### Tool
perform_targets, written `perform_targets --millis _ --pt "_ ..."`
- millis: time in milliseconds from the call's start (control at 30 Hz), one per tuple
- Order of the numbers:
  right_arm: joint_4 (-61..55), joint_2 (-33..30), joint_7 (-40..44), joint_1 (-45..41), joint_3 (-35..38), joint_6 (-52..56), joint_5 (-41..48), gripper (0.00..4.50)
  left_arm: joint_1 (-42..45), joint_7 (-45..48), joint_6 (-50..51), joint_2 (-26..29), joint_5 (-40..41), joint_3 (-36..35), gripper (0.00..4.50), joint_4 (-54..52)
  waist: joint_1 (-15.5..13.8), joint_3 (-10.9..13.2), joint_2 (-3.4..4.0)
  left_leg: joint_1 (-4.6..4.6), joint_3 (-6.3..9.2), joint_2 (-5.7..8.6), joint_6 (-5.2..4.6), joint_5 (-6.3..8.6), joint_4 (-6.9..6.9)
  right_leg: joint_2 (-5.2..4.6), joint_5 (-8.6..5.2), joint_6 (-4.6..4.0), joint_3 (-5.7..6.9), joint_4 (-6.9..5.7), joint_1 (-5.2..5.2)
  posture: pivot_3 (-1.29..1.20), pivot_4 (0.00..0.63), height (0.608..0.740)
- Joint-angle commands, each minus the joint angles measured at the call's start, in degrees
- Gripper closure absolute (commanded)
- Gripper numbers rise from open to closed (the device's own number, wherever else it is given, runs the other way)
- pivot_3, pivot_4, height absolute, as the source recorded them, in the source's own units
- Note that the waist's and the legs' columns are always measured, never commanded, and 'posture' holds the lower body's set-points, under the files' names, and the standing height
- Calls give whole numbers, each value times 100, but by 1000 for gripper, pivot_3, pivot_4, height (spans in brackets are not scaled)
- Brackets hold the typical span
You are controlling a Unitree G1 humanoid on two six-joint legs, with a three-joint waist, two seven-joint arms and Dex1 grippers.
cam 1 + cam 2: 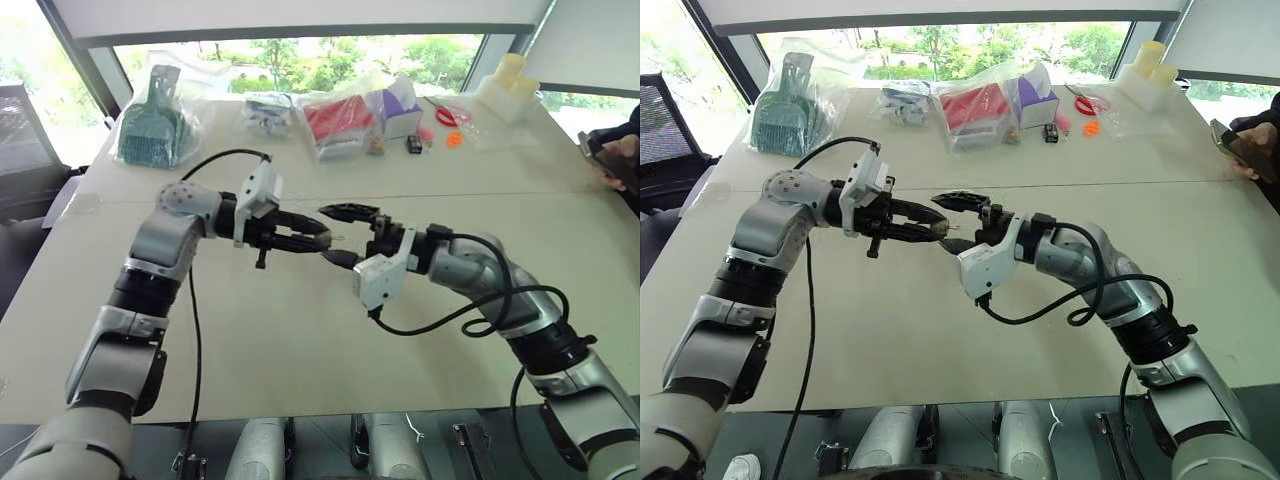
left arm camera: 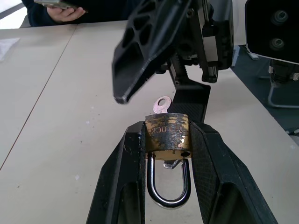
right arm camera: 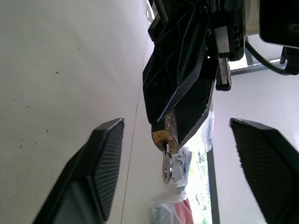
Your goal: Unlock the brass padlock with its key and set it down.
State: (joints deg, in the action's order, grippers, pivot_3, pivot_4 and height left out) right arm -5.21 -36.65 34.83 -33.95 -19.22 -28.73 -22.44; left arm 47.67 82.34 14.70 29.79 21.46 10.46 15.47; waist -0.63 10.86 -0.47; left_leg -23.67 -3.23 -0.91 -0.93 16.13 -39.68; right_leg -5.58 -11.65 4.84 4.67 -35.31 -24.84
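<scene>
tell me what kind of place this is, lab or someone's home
Most likely a lab or office test room, not a home: a wide plain work table under big windows, a row of bagged sample items along its far edge, and a person's hand waiting at the side.

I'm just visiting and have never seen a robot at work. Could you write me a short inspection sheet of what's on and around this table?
Surface: pale table, bare near the robot.
Job's things: brass padlock clamped in the left pincer above the table, key sticking out of it, shackle hanging between the fingers.
Clutter: bagged items along the far edge, among them a teal dustpan and a red pack.
Grippers: right pincer open, facing the key without touching it.
Cables: black cable looped over the right arm, another on the left arm.
Surroundings: windows with trees outside; a person's hand at the table's right edge.
</scene>
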Motion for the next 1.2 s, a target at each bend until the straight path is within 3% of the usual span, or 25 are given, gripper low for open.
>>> perform_targets --millis 33,133,367,400,567,600,700,800,1033,1200 --pt "-45 58 -92 -159 132 -165 -24 2871 108 15 -23 18 26 -114 3757 -140 -2 0 0 0 0 0 0 0 0 0 0 0 0 0 0 0 150 740" --pt "-12 82 -114 -173 145 -252 -58 4427 98 -1 -37 15 1 -112 3757 -110 1 0 1 0 0 0 0 0 0 0 0 0 0 0 0 0 150 740" --pt "53 88 -73 -170 151 -301 -99 4471 111 -188 328 52 0 -125 3757 -159 0 0 0 0 0 0 0 0 0 0 0 0 0 0 0 0 150 740" --pt "67 85 -62 -170 156 -285 -95 4500 125 -241 461 85 8 -145 2726 -167 0 0 0 0 0 0 0 0 0 0 0 0 -1 0 0 0 150 740" --pt "106 46 -22 -146 214 -240 -58 4500 77 -421 696 226 120 -343 363 -333 5 0 0 0 1 0 0 0 -1 0 0 0 -1 -2 0 0 150 740" --pt "114 36 -23 -141 225 -233 -54 4500 58 -444 701 259 140 -382 43 -361 3 0 0 0 1 0 0 0 -1 0 0 0 -1 -1 0 0 150 740" --pt "118 26 -26 -130 238 -213 -45 4500 -3 -506 749 288 218 -497 43 -432 2 0 0 0 1 -1 0 0 -1 0 0 0 -1 -1 0 0 150 740" --pt "116 38 -24 -127 228 -194 -47 4500 -132 -407 768 383 246 -510 897 -561 3 0 0 0 1 -1 1 0 -1 0 0 0 -1 -2 0 0 150 740" --pt "75 64 -1 -130 213 -139 -34 4500 -360 -467 927 476 385 -545 4443 -868 -3 0 0 0 1 -1 2 -1 -2 0 0 0 -1 -2 1 0 150 740" --pt "41 69 27 -115 213 -113 -20 4500 -452 -542 948 460 336 -454 4482 -911 6 0 0 1 1 -1 2 -1 -3 -1 0 0 -1 -2 1 0 150 740"
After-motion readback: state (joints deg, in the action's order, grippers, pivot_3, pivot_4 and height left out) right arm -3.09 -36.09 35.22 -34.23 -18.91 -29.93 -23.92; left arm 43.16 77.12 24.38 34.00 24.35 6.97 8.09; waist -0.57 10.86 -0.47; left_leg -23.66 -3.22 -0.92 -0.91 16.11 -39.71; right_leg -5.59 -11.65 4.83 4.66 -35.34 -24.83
